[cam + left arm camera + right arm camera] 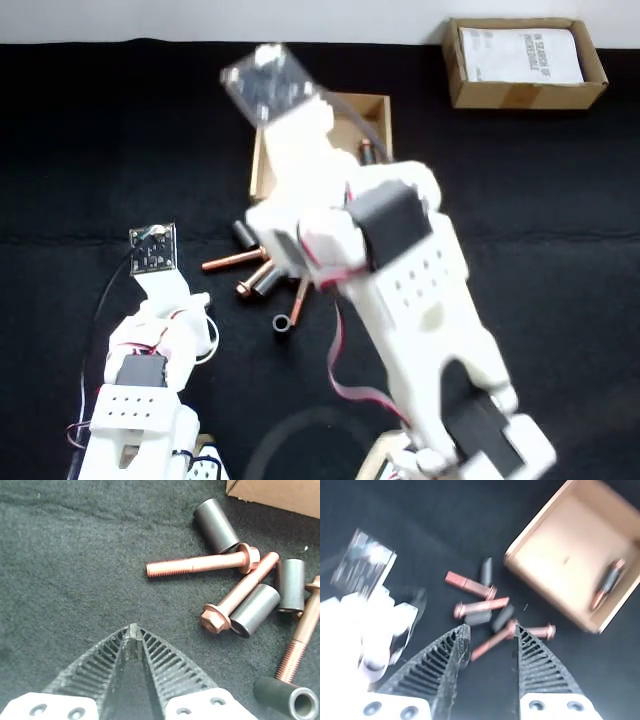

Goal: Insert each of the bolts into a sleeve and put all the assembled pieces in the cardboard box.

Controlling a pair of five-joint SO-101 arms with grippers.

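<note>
Copper bolts and dark grey sleeves lie in a loose pile [262,272] on the black cloth, just in front of the cardboard box [372,108]. My left gripper [132,628] is shut and empty, a short way from a bolt [200,564] and a sleeve [255,610]. Another sleeve [216,525] lies nearer the box, and one [287,697] lies with its open end toward the camera. My right gripper [491,630] is open and empty, held above the pile [487,607]. The box [555,540] holds one assembled bolt and sleeve [607,582].
The right arm [400,270] reaches over the pile and hides part of the box. The left arm [150,340] stands at the front left. A second cardboard box [455,70] with a printed sheet sits at the back right.
</note>
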